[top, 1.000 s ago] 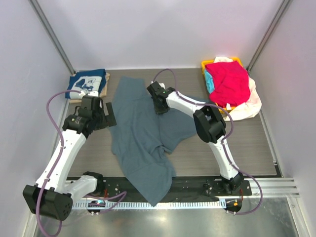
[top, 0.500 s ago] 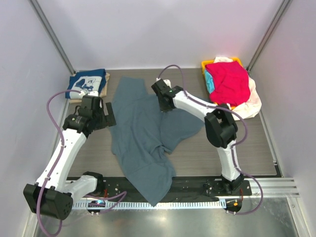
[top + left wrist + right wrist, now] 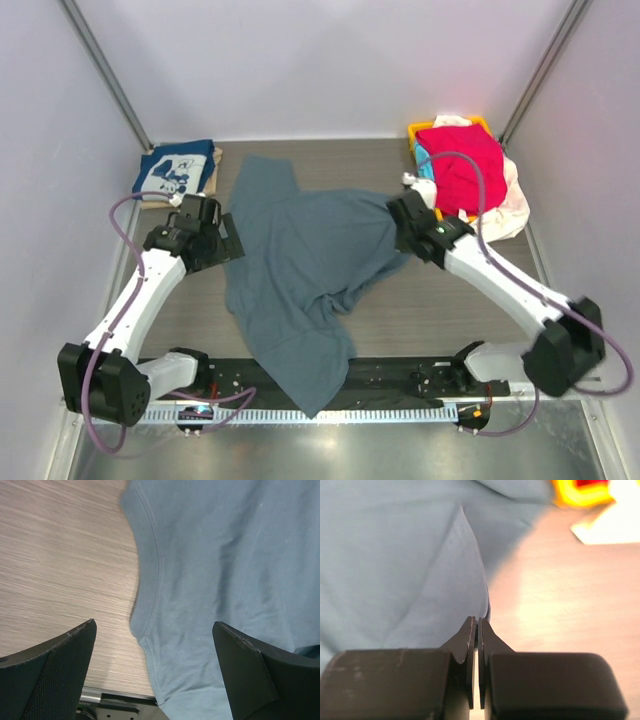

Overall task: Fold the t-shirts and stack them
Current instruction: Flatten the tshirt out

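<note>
on table (image 3: 500,300) | right gripper (image 3: 477,624) pinches blue-grey t-shirt (image 3: 300,260) | left gripper (image 3: 154,624) wide

No legible text, labels, brands or numbers found. The navy t-shirt (image 3: 178,168), far left, bears a white cartoon print; no lettering can be read on it.

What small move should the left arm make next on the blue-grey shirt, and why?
Probably lower the left tool and close it on the edge of the blue-grey t-shirt below. Its jaws stand open over that seam, while the right tool is shut on a fold at the opposite side. The cloth lies wrinkled; two grips could stretch it flat.
</note>
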You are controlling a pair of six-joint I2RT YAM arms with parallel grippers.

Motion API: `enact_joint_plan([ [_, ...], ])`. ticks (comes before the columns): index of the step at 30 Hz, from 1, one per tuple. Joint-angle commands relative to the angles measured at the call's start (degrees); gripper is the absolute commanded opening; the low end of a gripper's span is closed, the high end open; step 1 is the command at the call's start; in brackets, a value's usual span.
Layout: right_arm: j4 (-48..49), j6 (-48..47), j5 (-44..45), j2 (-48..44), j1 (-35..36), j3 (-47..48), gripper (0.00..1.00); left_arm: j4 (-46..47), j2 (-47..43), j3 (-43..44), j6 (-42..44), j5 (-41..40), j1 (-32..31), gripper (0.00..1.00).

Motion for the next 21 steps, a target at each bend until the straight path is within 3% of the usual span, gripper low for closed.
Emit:
enact_joint_plan([
  [1,0.06,5.77,4.37,-11.29,-1.67,-7.74,0.01,2.21,-0.43,-0.34,-2.37,-0.19,-1.33,1.00],
  [5,0.07,12.08,4.63,-21.49,-2.99,-16.70,0.01,2.91,0.01,-0.96,-4.04,-0.90,-2.64,1.00],
  [9,-0.81,17.81,4.98,-29.05,-3.17,-21.82,0.01,3.44,1.06,-1.66,-6.77,-3.96,-7.73,1.00],
  [13,-1.51,20.80,6.56,-36.87,-3.26,-25.34,0.01,3.44,-0.77,-5.43,-10.71,-5.73,-8.98,1.00],
  [18,-1.43,22.74,8.06,-40.41,-3.26,-25.96,0.01,3.36,-7.27,-9.83,-12.83,-11.00,-8.98,1.00],
  [21,-1.17,21.86,8.06,-38.48,-3.26,-25.43,0.01,4.49,-6.68,-10.54,-13.36,-10.04,-8.80,1.00],
])
